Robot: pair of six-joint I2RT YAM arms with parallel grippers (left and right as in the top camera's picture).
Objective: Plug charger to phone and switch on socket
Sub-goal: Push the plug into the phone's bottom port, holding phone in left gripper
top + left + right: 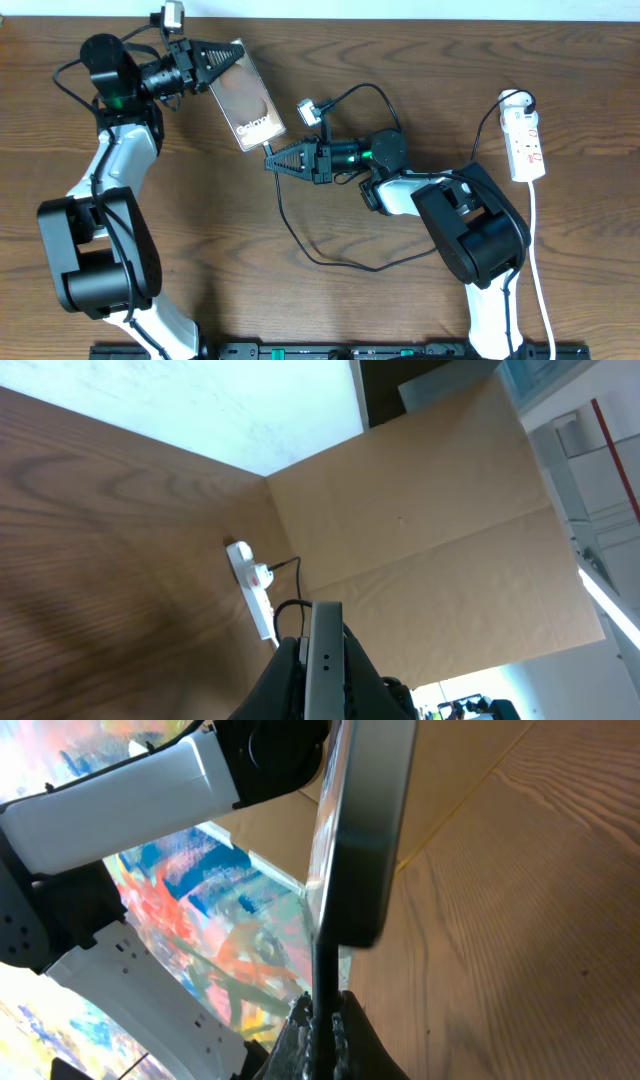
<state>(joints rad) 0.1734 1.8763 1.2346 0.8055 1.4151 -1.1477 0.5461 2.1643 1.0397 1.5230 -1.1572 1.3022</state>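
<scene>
My left gripper [214,62] is shut on the phone [246,97] and holds it tilted above the table at the upper left; its edge shows between the fingers in the left wrist view [324,660]. My right gripper [272,158] is shut on the charger's black connector end [268,150], right at the phone's lower edge. In the right wrist view the thin black charger [323,975] rises from the fingers [322,1020] and meets the phone's bottom end [360,830]. The cable loops back over the table [330,262]. The white socket [527,145] lies at the far right.
My right gripper's small white camera with a black lead sits just right of the phone. The socket's white cord [537,260] runs down the right side. The socket also shows in the left wrist view [252,585], near a cardboard wall.
</scene>
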